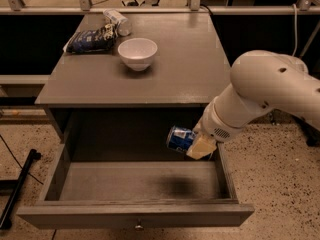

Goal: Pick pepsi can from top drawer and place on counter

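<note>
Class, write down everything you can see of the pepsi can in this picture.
The pepsi can is small, blue and metal-looking, with a silvery end rim. It lies tilted nearly on its side in the air above the floor of the open top drawer, below the front edge of the counter. The gripper, at the drawer's right side, has its jaws shut on the can's right end; nothing else touches it.

The gripper (194, 144), matt cream plastic by the look of it, is gripping the glossy metal pepsi can (179, 138) over the right side of the top drawer (100, 213). The counter (190, 59) is looking smooth and matt.
</note>
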`<state>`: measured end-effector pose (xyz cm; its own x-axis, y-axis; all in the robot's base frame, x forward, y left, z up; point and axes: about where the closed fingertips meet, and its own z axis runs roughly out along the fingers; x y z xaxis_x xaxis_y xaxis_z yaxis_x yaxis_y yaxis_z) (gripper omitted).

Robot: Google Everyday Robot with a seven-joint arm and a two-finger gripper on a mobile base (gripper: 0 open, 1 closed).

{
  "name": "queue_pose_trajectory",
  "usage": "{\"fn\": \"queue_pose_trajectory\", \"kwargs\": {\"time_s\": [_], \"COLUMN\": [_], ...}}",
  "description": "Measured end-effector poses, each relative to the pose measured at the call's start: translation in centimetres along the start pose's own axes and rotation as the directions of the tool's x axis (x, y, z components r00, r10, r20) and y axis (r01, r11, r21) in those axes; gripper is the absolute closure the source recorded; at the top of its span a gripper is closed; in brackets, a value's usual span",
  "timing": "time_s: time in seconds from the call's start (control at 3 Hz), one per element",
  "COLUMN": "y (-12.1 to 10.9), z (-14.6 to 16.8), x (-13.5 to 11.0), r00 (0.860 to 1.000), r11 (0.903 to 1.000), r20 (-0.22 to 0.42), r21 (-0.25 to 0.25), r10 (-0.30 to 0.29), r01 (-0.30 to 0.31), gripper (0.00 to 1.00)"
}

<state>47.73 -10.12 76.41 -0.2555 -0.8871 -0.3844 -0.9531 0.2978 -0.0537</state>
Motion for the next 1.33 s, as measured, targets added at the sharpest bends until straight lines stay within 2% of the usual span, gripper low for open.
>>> {"fn": "queue_pose_trajectory", "kwargs": {"time_s": [0.33,0.67,1.0,1.33], "y": [-0.6,-1.7,-3.6,-5.8], "z": [-2.1,-5.0,-8.7,-9.9], "x": [-0.3,-1.1,-1.8,-2.9], "r00": [1.0,0.998,0.996,0.995], "r11": [0.9999,0.9992,0.9959,0.9925], "r20": [0.028,0.05,0.068,0.068], "r21": [-0.008,0.015,0.072,0.103], "r10": [-0.013,-0.039,-0.059,-0.073], "r01": [0.014,0.038,0.054,0.065], "gripper": [1.0,1.0,1.0,1.0]}}
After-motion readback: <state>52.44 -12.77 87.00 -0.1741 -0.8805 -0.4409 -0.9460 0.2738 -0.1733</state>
